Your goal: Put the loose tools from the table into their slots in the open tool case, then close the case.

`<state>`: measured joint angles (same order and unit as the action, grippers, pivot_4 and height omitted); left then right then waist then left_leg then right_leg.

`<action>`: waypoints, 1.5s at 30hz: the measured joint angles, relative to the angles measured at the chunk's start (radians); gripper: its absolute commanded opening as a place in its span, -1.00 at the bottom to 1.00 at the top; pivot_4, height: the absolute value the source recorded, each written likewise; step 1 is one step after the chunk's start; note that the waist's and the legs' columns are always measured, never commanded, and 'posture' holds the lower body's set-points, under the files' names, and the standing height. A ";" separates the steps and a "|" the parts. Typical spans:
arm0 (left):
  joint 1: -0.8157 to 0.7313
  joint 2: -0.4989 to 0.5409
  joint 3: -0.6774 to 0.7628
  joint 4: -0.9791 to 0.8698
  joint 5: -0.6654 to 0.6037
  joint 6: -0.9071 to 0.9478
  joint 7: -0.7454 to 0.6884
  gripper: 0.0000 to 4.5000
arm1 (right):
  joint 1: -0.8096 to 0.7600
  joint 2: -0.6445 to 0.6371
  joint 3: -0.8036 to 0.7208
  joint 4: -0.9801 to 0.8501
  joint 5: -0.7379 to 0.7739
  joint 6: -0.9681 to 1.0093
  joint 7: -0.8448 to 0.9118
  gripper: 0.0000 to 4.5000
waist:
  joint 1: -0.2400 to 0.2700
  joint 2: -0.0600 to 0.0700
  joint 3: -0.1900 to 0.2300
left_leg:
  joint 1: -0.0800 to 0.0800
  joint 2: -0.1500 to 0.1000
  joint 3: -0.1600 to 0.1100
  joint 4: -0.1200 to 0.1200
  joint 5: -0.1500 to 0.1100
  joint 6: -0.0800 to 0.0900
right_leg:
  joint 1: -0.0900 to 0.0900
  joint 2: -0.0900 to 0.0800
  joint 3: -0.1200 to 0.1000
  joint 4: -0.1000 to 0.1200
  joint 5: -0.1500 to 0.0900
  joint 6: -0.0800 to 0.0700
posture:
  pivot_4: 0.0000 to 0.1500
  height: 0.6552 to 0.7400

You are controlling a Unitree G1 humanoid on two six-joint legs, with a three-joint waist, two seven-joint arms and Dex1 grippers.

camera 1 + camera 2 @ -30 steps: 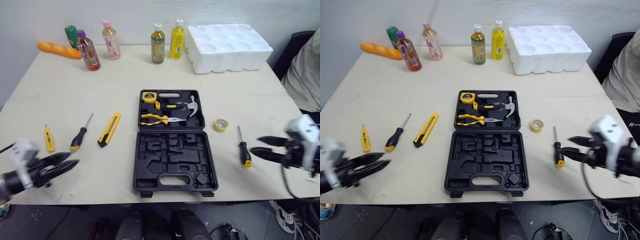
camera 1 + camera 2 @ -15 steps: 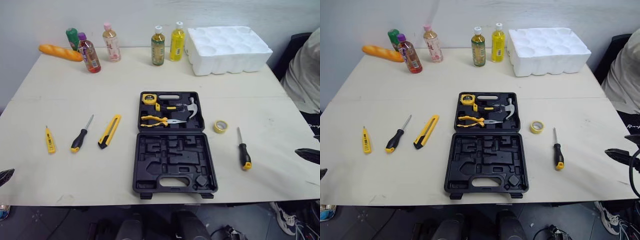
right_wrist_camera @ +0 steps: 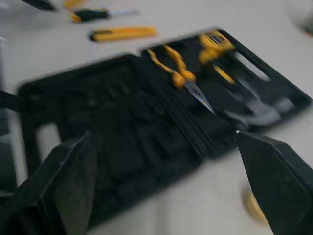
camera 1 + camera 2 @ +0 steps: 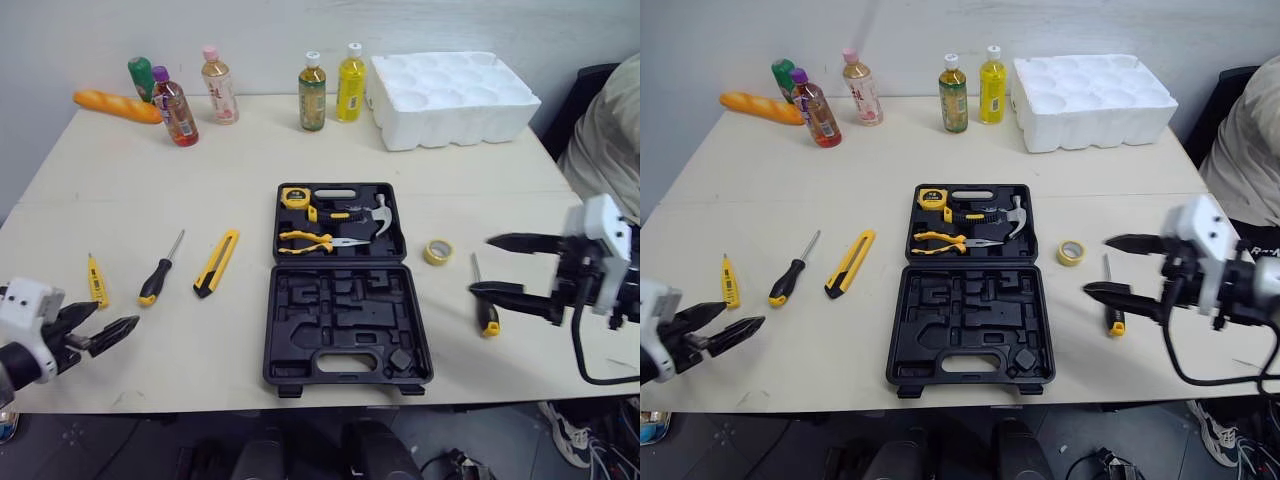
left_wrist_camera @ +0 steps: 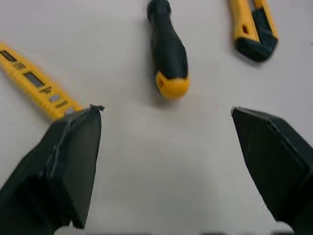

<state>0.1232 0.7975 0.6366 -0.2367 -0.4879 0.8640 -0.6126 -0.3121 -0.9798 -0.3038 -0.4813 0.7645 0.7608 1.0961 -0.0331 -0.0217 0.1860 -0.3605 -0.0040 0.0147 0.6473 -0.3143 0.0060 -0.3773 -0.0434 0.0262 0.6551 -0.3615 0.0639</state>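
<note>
The right hand [image 4: 482, 265], apart and empty like the left hand [image 4: 116, 315], should lower onto the screwdriver [image 4: 488, 322] just right of the case [image 4: 345, 320] and grip its handle squarely.

Black tool case [image 4: 345, 325]; yellow-and-black utility knife [image 4: 217, 262]; yellow tester pen [image 4: 96, 280]; yellow tape roll [image 4: 436, 251]; white foam tray [image 4: 455, 95].

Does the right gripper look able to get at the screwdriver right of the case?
Probably yes. The right gripper is open and still held well higher than that screwdriver, and nothing lies on it; the tape roll sits apart.
</note>
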 measured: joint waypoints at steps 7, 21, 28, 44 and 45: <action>-0.101 -0.024 -0.120 -0.060 0.002 0.126 0.113 0.98 | -0.222 0.095 0.222 -0.037 0.056 0.026 -0.017 1.00 | 0.004 -0.001 0.000 | -0.008 0.000 -0.003 0.003 0.000 0.000 | -0.005 0.000 -0.003 -0.001 0.000 0.001 | 1.00 1.00; -0.353 -0.072 -0.275 0.107 0.074 0.183 0.246 0.98 | -0.398 0.288 0.443 0.106 -0.098 -0.062 -0.025 1.00 | 0.010 -0.001 -0.001 | -0.015 -0.001 -0.005 0.004 0.006 -0.006 | -0.014 -0.001 -0.006 0.007 0.000 0.001 | 1.00 1.00; -0.401 -0.020 -0.327 0.190 0.111 0.173 0.211 -0.13 | -0.398 0.297 0.450 0.122 -0.112 -0.066 -0.031 1.00 | 0.006 0.000 -0.002 | -0.014 -0.001 -0.005 0.003 0.006 -0.006 | -0.014 -0.001 -0.006 0.007 0.000 0.001 | 1.00 1.00; -0.523 0.307 -0.492 0.004 0.065 -0.025 -0.273 -0.54 | -0.228 0.157 0.287 0.048 -0.054 -0.005 -0.050 1.00 | 0.025 -0.002 0.000 | -0.017 -0.001 -0.008 0.001 0.007 -0.007 | -0.013 -0.004 -0.011 0.001 -0.001 -0.002 | 1.00 1.00; -0.587 0.308 -0.532 -0.002 0.066 -0.036 -0.305 -0.54 | -0.206 0.142 0.275 0.045 -0.055 -0.003 -0.050 1.00 | 0.026 -0.001 0.000 | -0.018 -0.001 -0.008 0.001 0.006 -0.006 | -0.013 -0.004 -0.011 0.001 -0.001 -0.002 | 1.00 1.00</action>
<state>-0.4635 1.1051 0.1043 -0.2383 -0.4217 0.8283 -0.9172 -0.5186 -0.8376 -0.0289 -0.4365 0.7099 0.7582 1.0459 -0.0074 -0.0231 0.1861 -0.3780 -0.0053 0.0065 0.6482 -0.3078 -0.0004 -0.3907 -0.0472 0.0153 0.6562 -0.3621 0.0624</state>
